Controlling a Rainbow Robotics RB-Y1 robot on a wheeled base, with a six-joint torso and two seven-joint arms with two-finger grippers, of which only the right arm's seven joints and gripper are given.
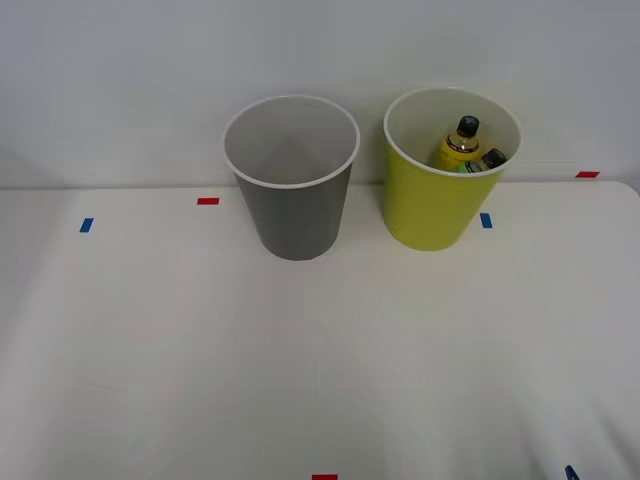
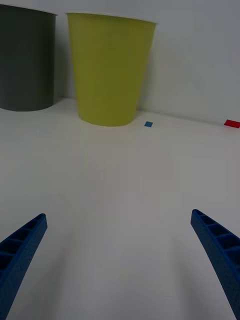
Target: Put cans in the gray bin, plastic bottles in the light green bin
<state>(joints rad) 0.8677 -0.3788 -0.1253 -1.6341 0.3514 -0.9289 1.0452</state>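
Note:
The gray bin [image 1: 295, 215] [image 2: 25, 60] stands upright at the back of the white table, and what I see of its pale inside is bare. To its right stands the light green bin [image 1: 430, 205] [image 2: 110, 70]. Inside it are two plastic bottles: a yellow one [image 1: 460, 145] with a black cap, and a green one [image 1: 485, 162] leaning beside it. The cans are out of view. My right gripper [image 2: 119, 220] is open and holds nothing, low over the table well in front of the light green bin. One blue fingertip [image 1: 570, 472] shows at the table's front right.
Small tape marks lie on the table [image 1: 320, 350]: red [image 1: 208, 201] and blue [image 1: 86, 225] at the left, blue [image 1: 486, 220] [image 2: 148, 124] by the green bin, red [image 1: 587, 174] [image 2: 231, 123] at the far right. A wall rises just behind the bins.

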